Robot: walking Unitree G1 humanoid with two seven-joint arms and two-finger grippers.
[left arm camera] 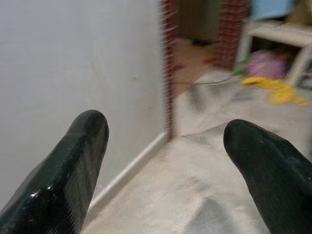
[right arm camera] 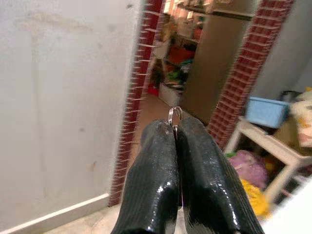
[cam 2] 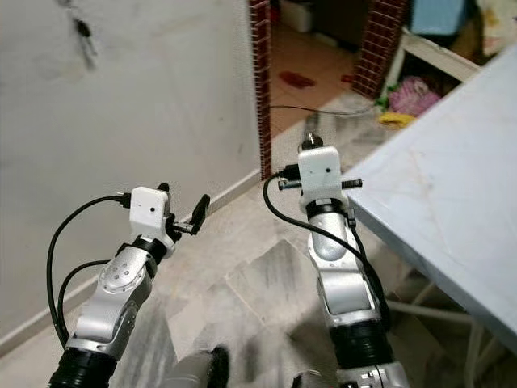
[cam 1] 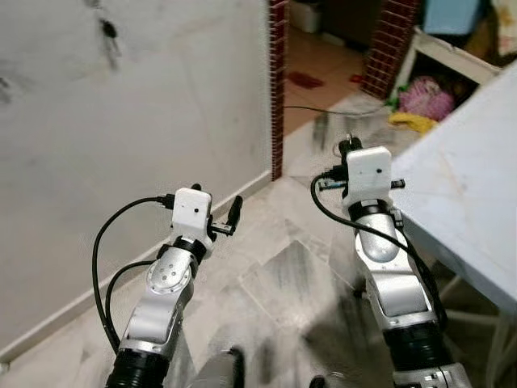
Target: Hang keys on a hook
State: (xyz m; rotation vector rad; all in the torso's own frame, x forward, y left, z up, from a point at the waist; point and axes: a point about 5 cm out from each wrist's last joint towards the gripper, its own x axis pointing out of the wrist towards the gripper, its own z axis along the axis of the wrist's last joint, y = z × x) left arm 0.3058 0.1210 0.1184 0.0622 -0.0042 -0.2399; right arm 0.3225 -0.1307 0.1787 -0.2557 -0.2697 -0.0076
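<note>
Head stereo pair downward over both arms — wrist views forward, doorway shared.

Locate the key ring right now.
The small silver metal key ring is pinched at the tips of the shut right gripper, raised ahead on the robot's right, near the white marble table.

Silver arms (cam 1: pixel 161 299), white wrist boxes (cam 1: pixel 192 208) (black cables), black fingers (left arm camera: pixel 73 170).

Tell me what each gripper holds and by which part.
Right gripper pinches a small silver key ring, its loop poking out above the fingertips. Left gripper holds nothing.
</note>
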